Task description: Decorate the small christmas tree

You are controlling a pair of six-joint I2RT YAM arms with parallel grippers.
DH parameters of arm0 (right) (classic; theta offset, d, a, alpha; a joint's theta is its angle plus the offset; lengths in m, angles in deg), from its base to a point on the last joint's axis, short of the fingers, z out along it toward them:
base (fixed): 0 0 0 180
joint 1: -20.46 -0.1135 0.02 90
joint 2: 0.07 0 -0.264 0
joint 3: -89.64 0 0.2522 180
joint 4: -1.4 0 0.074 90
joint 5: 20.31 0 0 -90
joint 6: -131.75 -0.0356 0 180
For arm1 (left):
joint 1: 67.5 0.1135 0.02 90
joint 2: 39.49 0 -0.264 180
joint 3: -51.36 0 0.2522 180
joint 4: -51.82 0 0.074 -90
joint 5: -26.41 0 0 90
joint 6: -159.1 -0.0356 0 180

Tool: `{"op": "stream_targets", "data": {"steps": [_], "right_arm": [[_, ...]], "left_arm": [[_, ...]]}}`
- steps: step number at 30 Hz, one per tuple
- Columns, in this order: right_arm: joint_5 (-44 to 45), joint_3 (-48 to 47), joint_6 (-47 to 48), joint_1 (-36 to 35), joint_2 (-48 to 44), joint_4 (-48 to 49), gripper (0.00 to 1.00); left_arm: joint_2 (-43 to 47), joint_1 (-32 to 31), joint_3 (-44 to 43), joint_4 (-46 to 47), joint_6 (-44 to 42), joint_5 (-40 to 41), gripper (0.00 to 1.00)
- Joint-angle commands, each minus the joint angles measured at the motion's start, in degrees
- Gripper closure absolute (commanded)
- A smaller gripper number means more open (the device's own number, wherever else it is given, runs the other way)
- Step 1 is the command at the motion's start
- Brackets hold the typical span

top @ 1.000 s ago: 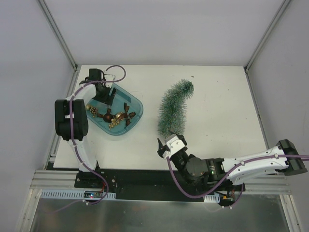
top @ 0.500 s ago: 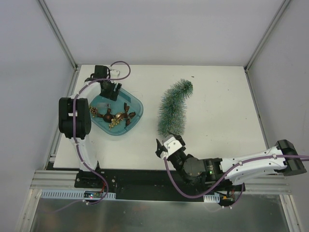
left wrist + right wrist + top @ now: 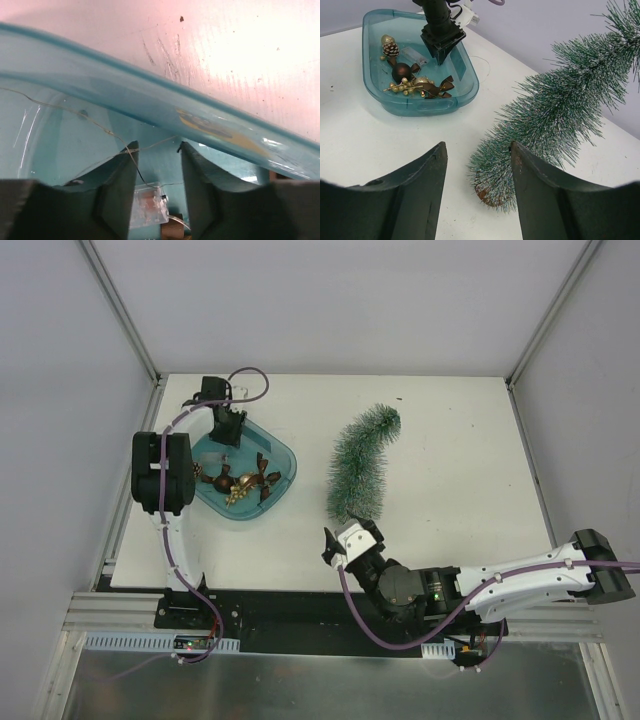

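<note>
Over tray (image 3: 150, 95), left fingers (image 3: 120, 185) slightly apart, right fingers (image 3: 415, 185) wide.

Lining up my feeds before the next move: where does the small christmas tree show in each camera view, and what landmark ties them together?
Top external: the small christmas tree lies bent, just right of centre.
Left wrist: not in it.
Right wrist: the small christmas tree fills the right half, its base at bottom centre.
Shared landmark: the teal tray, left of the tree from above, close up in the left wrist view, upper left in the right wrist view.
</note>
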Motion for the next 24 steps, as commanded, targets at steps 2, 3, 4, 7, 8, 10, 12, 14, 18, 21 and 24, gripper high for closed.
{"op": "stream_targets", "data": {"steps": [2, 3, 4, 7, 8, 10, 12, 14, 18, 21, 24], "right_arm": [[0.23, -2.69, -0.61, 0.30, -0.42, 0.98, 0.45], [0.23, -2.69, -0.79, 0.30, -0.42, 0.80, 0.45], [0.23, -2.60, -0.88, 0.30, -0.51, 0.63, 0.45], [0.23, -2.51, -1.14, 0.21, -0.68, 0.36, 0.46], [0.23, -2.51, -1.31, 0.21, -0.68, 0.36, 0.46], [0.05, -2.51, -1.75, 0.21, -0.95, 0.27, 0.47], [-0.12, -2.51, -2.02, 0.21, -1.12, 0.10, 0.48], [-0.39, -2.42, -2.19, 0.21, -1.56, 0.01, 0.48], [-0.91, -2.60, -2.37, 0.04, -2.79, -0.43, 0.48], [-1.44, -2.95, -2.02, -0.14, -3.49, -0.43, 0.49], [-1.88, -3.91, -0.71, -0.49, -3.67, -0.34, 0.50]], "left_arm": [[-0.14, 0.07, -2.52, -0.60, 1.74, -2.00, 0.77], [0.12, 0.07, -2.26, -0.68, 2.00, -2.00, 0.87], [0.56, 0.07, -2.25, -0.77, 2.18, -1.83, 0.98], [2.58, 0.07, -1.29, -1.04, 2.36, -1.65, 1.00], [3.46, 0.07, -0.85, -1.12, 2.53, -1.82, 1.00], [5.74, 0.07, 0.20, -1.65, 2.71, -1.91, 1.00], [8.73, 0.07, 0.47, -2.96, 2.80, -1.83, 1.00], [12.15, 0.07, -0.92, -5.85, 2.97, -1.30, 1.00], [20.32, 0.07, -4.71, -12.19, 1.49, -1.12, 1.00], [26.04, 0.07, -9.18, -17.28, 0.60, -2.44, 1.00], [30.52, 0.07, -16.81, -23.60, 0.43, -4.11, 1.00]]}}
